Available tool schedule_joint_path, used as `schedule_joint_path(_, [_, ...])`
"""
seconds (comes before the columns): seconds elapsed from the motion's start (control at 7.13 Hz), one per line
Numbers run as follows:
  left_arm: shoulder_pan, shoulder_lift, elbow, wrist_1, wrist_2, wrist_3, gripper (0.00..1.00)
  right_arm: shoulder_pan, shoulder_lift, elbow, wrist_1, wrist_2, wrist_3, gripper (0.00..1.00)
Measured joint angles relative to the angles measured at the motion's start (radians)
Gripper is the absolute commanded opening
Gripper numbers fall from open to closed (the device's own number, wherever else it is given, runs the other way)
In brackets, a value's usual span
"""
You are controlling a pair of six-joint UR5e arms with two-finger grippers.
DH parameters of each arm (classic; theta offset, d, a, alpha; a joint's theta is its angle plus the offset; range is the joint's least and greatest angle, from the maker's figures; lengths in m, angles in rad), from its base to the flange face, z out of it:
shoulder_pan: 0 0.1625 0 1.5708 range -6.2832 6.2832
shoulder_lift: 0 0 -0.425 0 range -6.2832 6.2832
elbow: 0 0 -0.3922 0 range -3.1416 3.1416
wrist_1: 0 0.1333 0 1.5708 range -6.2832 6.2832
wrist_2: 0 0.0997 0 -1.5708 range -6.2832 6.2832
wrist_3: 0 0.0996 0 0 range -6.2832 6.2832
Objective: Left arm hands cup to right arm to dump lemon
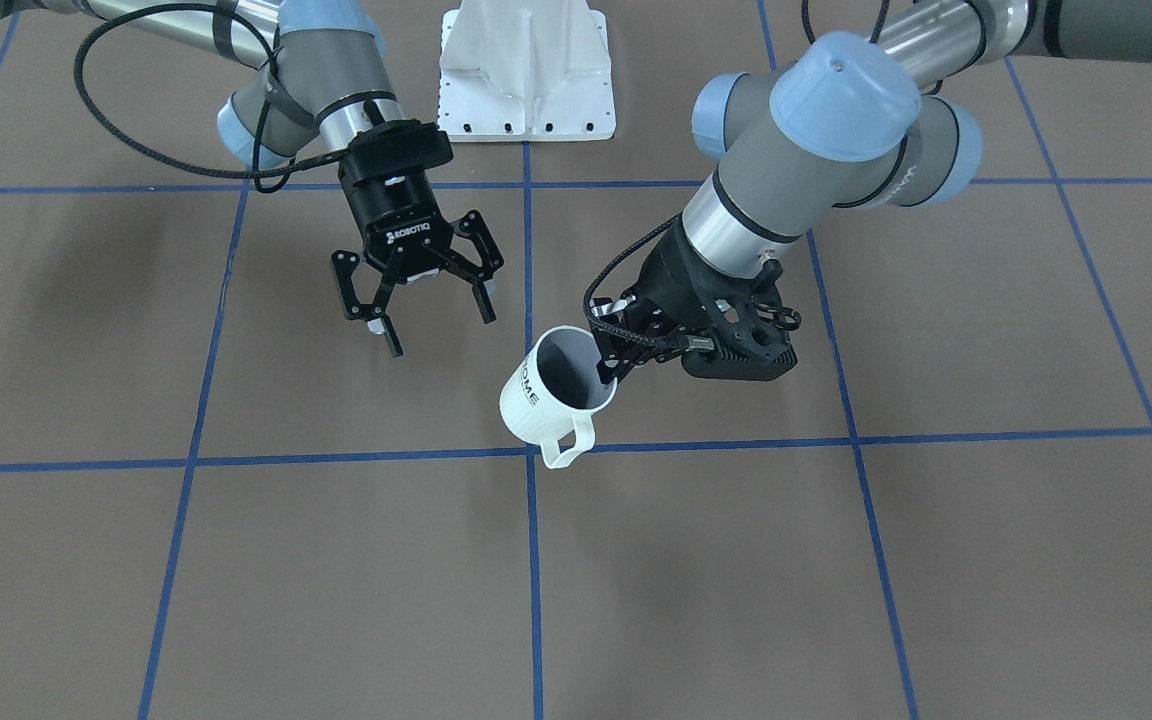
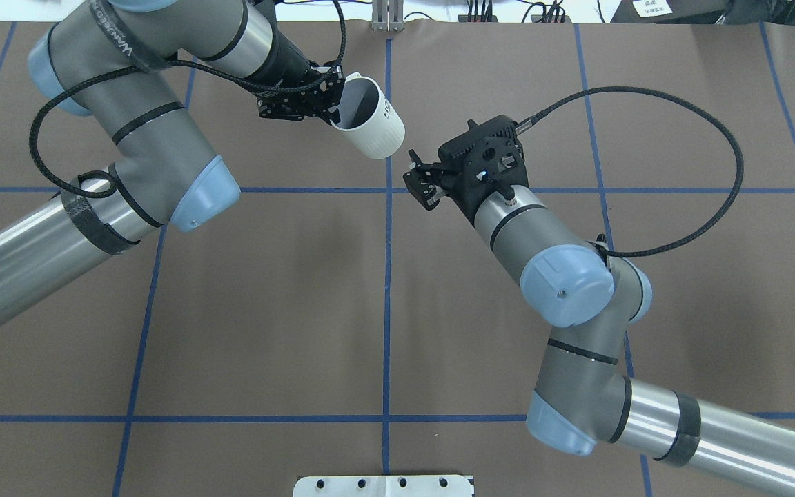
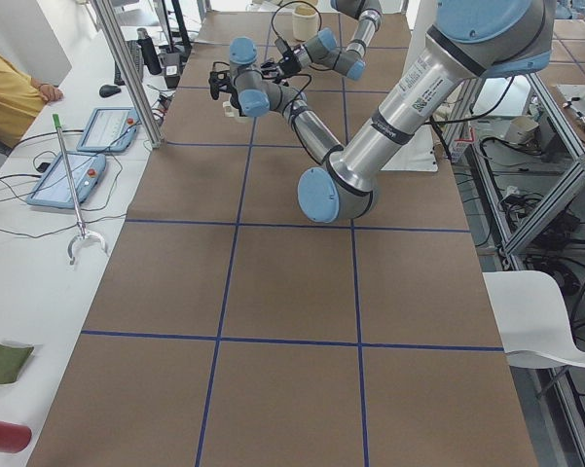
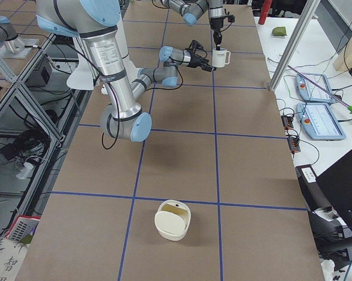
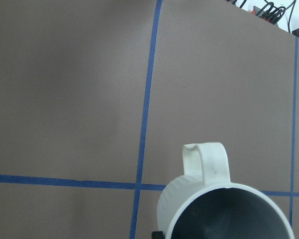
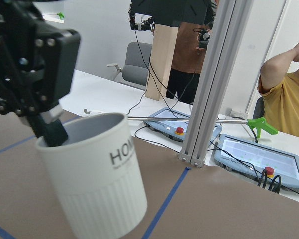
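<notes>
White ribbed "HOME" cup (image 1: 541, 395), grey inside, in clenched left gripper (image 1: 608, 375); right gripper (image 1: 439, 328) agape.

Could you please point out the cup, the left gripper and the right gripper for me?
cup (image 1: 544, 398): front-facing view, on its ribbed outer wall.
left gripper (image 1: 604, 374): front-facing view, between its fingertips at the cup's rim.
right gripper (image 1: 439, 332): front-facing view, midway between its open fingertips.

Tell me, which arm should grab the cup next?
Right. The left pincer grips the cup by its rim, off the table. The right pincer is open, empty and close beside it.
</notes>
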State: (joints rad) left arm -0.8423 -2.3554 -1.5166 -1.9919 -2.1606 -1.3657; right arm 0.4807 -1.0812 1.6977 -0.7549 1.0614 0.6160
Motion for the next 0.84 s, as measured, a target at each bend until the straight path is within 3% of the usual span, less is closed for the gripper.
schedule_joint_path(0.42, [-0.01, 0.015, -0.001, 0.006, 0.016, 0.002, 0.0, 0.201, -0.006, -0.002, -0.215, 0.336, 0.029, 1.0])
schedule_joint_path(0.84, [-0.062, 0.087, -0.012, 0.015, 0.005, 0.083, 0.0, 0.451, -0.008, -0.005, -0.477, 0.815, 0.015, 1.0])
